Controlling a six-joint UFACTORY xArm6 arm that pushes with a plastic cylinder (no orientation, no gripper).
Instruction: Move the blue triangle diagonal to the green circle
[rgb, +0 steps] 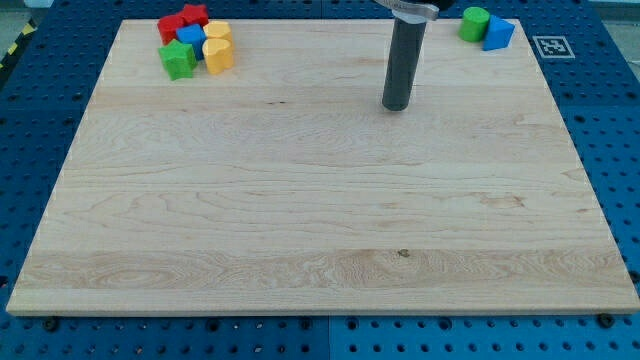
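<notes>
A: Where is the blue triangle (499, 33)?
B: Touching the green circle (474, 23), on its right and slightly lower, at the wooden board's (320, 230) top right corner

A: And my tip (397, 106)?
B: Left of the green circle and lower, well apart, touching nothing; a bare rod, nothing to clench or grasp

surface: pale wooden board (300, 210) | base: blue perforated table (40, 110) | marker: black-and-white tag (552, 45)
</notes>
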